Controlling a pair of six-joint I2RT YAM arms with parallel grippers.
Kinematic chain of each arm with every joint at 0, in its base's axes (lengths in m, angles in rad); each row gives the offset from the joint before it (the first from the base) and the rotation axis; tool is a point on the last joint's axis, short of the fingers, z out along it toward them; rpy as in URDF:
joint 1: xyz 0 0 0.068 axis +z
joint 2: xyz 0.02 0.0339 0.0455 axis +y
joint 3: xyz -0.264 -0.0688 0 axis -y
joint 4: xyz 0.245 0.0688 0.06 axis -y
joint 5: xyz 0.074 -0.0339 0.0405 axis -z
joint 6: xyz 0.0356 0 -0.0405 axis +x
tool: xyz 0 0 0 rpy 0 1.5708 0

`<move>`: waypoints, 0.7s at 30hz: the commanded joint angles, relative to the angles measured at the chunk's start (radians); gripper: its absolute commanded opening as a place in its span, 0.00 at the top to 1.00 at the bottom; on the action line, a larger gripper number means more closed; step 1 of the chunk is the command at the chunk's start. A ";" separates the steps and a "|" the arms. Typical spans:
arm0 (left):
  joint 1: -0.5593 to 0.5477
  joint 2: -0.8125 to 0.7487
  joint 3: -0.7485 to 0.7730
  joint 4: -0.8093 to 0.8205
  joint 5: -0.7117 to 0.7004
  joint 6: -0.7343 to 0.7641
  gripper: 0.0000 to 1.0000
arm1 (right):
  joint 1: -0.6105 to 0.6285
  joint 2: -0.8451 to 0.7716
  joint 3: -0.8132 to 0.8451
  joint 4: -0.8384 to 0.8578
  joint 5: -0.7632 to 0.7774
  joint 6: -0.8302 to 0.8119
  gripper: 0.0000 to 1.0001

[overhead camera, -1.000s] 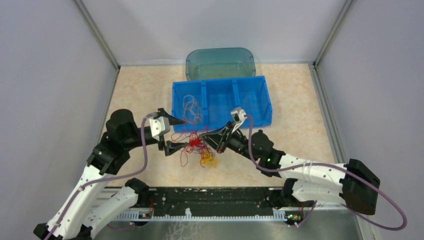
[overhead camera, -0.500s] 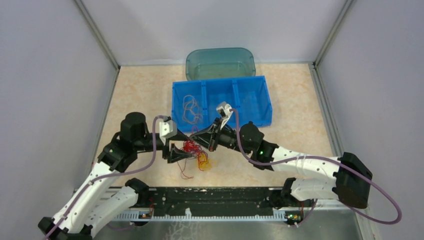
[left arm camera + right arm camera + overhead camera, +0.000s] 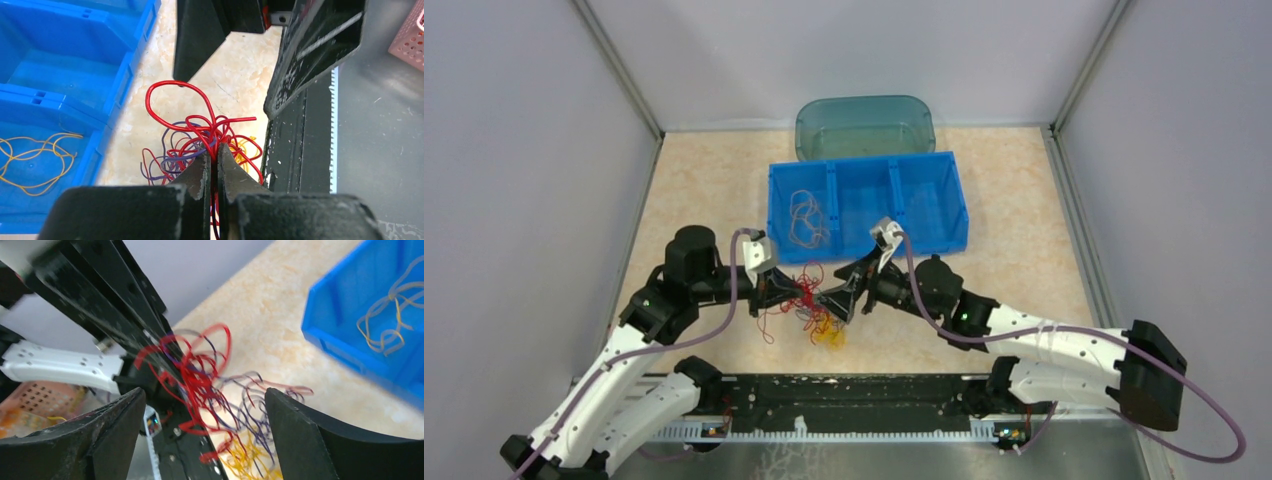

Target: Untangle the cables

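The cables [image 3: 812, 308] form a clump of red, purple and yellow strands held above the table, in front of the blue bin, between both grippers. My left gripper [image 3: 792, 296] comes at them from the left. In the left wrist view its jaws [image 3: 212, 152] are shut on red strands of the cables [image 3: 200, 132], with purple loops to the left and yellow ones behind. My right gripper [image 3: 839, 300] stands open on the clump's right side. In its wrist view the right gripper [image 3: 205, 400] has wide-apart fingers, and the cables [image 3: 200, 382] hang blurred between them, touching neither.
The blue three-compartment bin [image 3: 954, 205] stands just behind the clump, with a loose pale orange strand [image 3: 804, 215] in its left compartment. A teal tub [image 3: 864, 125] sits behind the bin. The black rail [image 3: 844, 395] runs along the near edge.
My left gripper has shut on the clump. My right gripper, shut before, has opened and let go. The clump has shifted a little toward the near edge.
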 commanded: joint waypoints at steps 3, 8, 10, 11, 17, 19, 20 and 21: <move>-0.002 -0.011 0.088 0.042 -0.032 -0.087 1.00 | -0.001 -0.104 -0.117 -0.137 0.030 0.020 0.09; -0.002 0.002 0.153 0.053 -0.042 -0.107 1.00 | -0.002 -0.112 -0.162 -0.143 -0.005 0.042 0.21; -0.002 0.009 0.171 0.051 -0.044 -0.111 1.00 | -0.002 -0.088 -0.163 -0.134 -0.030 0.050 0.25; -0.002 0.010 0.178 0.052 -0.041 -0.112 1.00 | -0.002 -0.072 -0.165 -0.120 -0.038 0.056 0.27; -0.003 0.012 0.196 0.052 -0.042 -0.115 1.00 | -0.002 -0.005 -0.165 -0.041 -0.054 0.084 0.47; -0.002 0.013 0.202 0.049 -0.044 -0.113 1.00 | -0.002 0.006 -0.163 -0.032 -0.044 0.087 0.55; -0.002 0.013 0.206 0.048 -0.047 -0.112 1.00 | -0.002 0.009 -0.165 -0.028 -0.037 0.085 0.59; -0.003 0.012 0.209 0.046 -0.047 -0.112 1.00 | -0.001 0.009 -0.163 -0.030 -0.026 0.084 0.68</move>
